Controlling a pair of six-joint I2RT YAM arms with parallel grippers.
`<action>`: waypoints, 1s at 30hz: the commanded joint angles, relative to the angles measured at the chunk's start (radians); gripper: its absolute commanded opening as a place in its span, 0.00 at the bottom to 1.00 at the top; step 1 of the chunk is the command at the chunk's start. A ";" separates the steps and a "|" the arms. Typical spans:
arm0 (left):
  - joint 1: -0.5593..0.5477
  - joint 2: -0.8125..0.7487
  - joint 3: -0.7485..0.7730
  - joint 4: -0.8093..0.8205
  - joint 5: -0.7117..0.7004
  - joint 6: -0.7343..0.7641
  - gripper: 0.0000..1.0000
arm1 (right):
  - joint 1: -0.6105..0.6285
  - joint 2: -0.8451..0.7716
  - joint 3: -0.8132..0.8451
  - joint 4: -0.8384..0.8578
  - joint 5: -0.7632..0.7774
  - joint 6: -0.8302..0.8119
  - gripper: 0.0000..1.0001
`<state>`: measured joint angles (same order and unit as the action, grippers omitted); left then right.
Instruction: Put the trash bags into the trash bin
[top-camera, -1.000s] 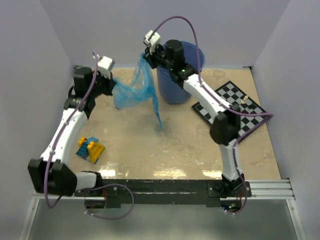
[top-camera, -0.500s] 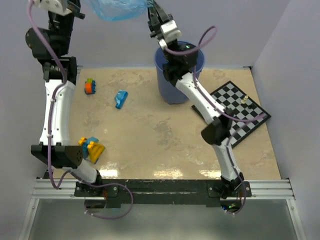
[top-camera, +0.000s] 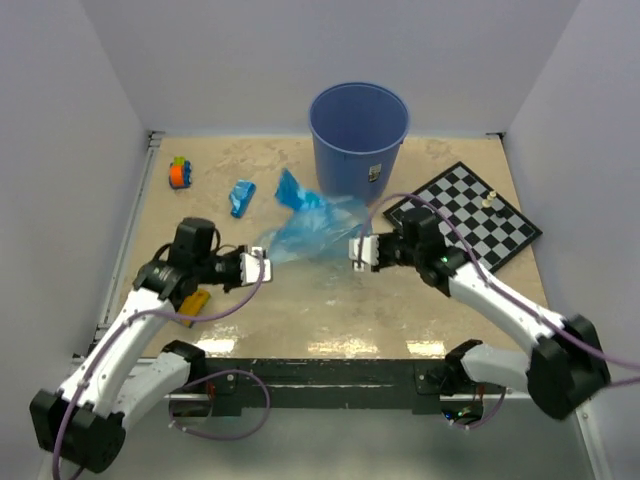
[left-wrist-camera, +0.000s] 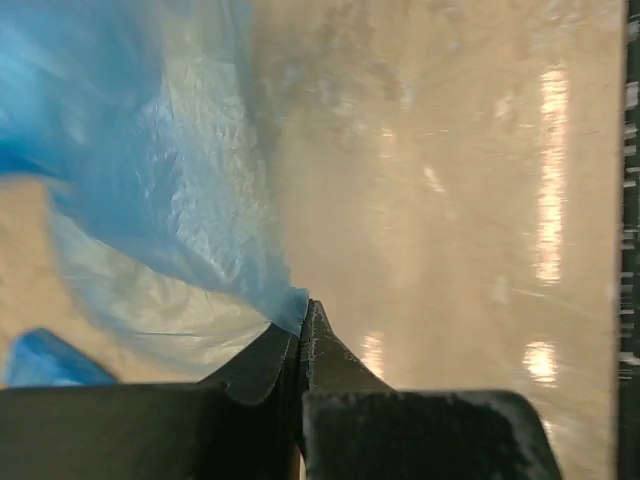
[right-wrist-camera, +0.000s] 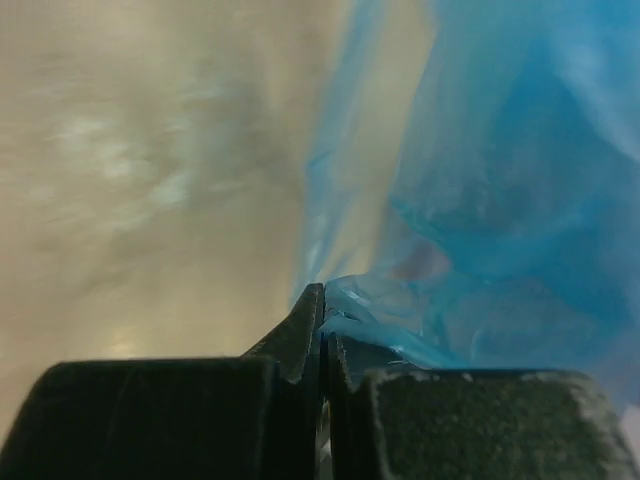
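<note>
Beige counter (top-camera: 330, 310): the near strip, between the arm bases and the end effectors, is open.

Count: two end effectors, one bundle of bag film (whether one bag or several, cannot tell), one bin, three toy blocks, one chessboard.

Left end effector (top-camera: 264, 266): low over the counter, jaws pinched on the left end of the bag (top-camera: 312, 228). The wrist view shows film clamped at the tips.

Right end effector (top-camera: 353, 250): low, facing the left one, jaws pinched on the right end of the same film.

The bag is stretched between them, outside the bin (top-camera: 358, 140), in front of it and to its left. Its far tip is near the bin's base.

Yellow block (top-camera: 197, 300) sits partly under the left arm. Blue block (top-camera: 241, 197) and orange block (top-camera: 180, 172) lie farther back on the left. The chessboard (top-camera: 470, 215) is on the right, near the right wall.

Change: half a second ago both arms held the film high up, to the left of the bin. Now both are down in front of it. The blocks, bin and board have not moved.

The bin stands at the back wall, centre.
</note>
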<state>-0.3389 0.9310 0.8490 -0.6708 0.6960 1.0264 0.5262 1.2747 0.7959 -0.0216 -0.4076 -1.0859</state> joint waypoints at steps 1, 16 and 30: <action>-0.003 -0.274 -0.079 0.231 0.041 -0.454 0.00 | 0.031 -0.354 -0.039 -0.029 -0.126 0.158 0.00; 0.202 0.156 0.186 0.527 -0.733 -0.991 0.00 | 0.018 0.617 1.000 0.085 0.303 0.964 0.00; 0.334 0.548 1.101 1.133 -0.569 -0.971 0.00 | 0.150 1.071 2.017 1.113 0.293 0.514 0.00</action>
<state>-0.0010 1.5692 1.8053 0.0109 -0.0120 0.0620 0.5800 2.4504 2.5629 0.5144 -0.0208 -0.3965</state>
